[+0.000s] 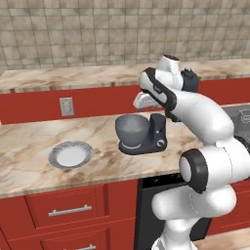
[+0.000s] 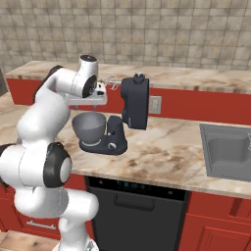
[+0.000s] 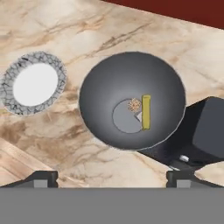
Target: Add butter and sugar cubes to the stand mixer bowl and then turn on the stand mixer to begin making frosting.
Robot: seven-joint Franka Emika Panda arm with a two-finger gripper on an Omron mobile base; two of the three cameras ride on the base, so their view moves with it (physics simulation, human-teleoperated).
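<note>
No readable text, label, brand or number anywhere — the dishwasher panel [image 2: 128,185] carries only blurred light marks.

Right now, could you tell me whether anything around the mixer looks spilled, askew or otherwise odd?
Nothing stands out. The butter and sugar cubes lie inside the stand mixer bowl, nothing is spilled on the counter, and the plate sits flat beside it.

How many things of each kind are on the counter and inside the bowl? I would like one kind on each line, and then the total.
Stand mixer: 1
Stand mixer bowl: 1
Plate: 1
Butter, in the bowl: 1
Small pale pieces in the bowl, a brownish speckled one and a whitish one: 2
Total: 6
</note>
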